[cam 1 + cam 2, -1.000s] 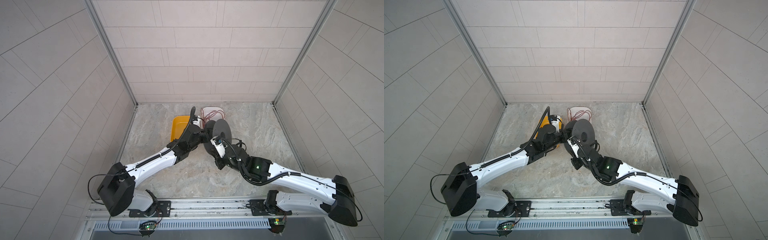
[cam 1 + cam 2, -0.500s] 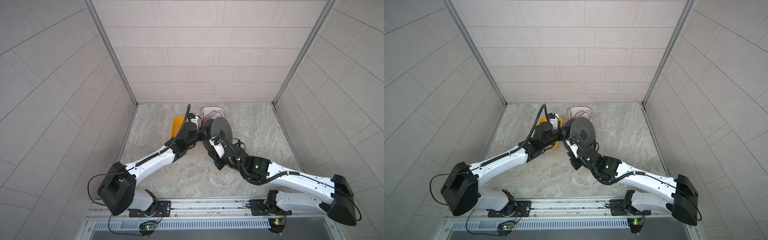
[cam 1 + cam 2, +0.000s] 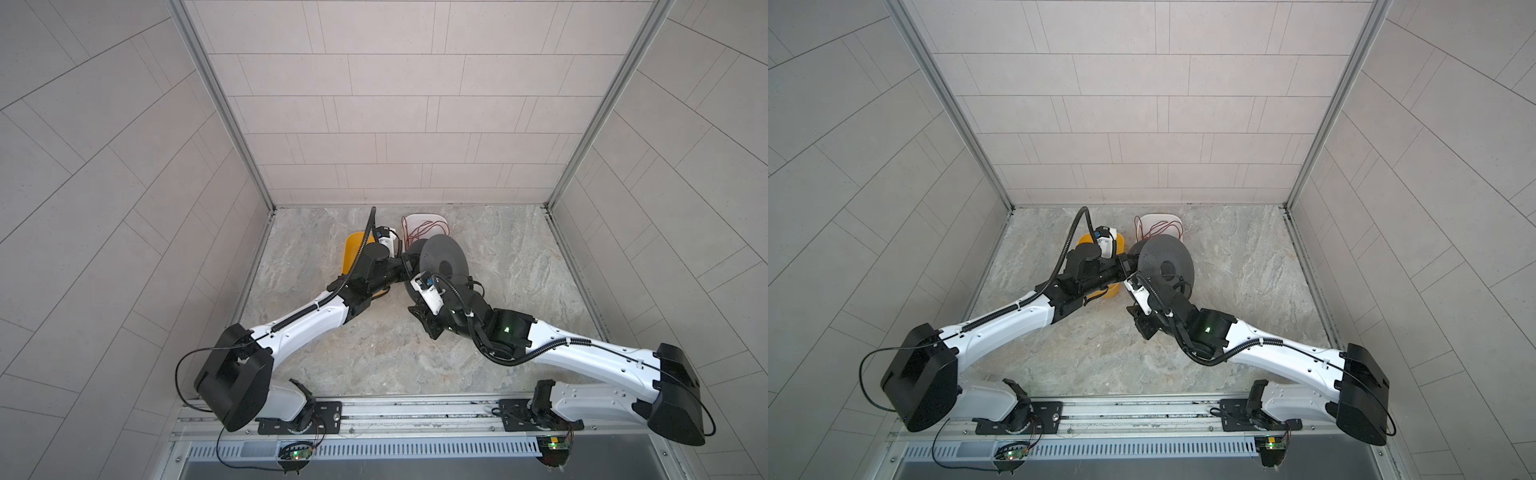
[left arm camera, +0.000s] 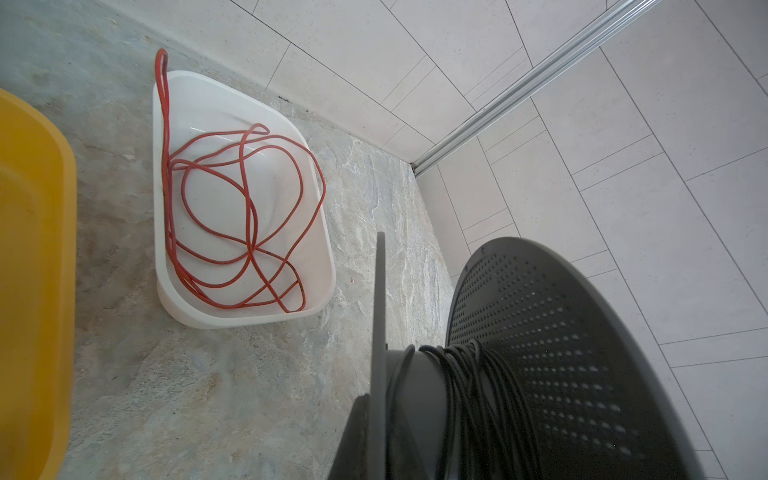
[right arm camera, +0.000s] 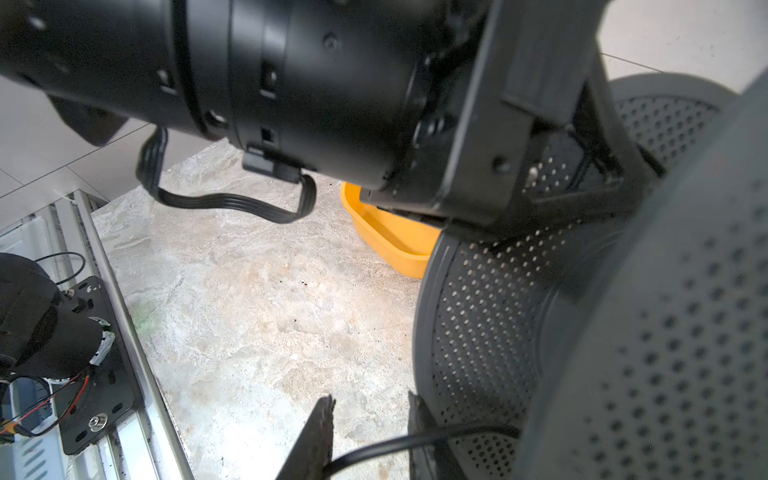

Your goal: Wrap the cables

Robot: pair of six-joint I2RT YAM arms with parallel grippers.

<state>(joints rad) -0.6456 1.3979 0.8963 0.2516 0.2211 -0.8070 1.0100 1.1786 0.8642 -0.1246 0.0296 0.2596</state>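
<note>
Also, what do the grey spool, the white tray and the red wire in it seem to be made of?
The spool looks like moulded matte grey plastic: thin flanges pierced with even rows of holes. The white tray seems glossy, opaque plastic, with rounded walls. The red wire looks rubber- or plastic-sheathed, since it lies in limp loops.

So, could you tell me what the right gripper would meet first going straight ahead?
Probably the black cable, which crosses the open right gripper between its fingertips; beyond that, likely the table.
</note>
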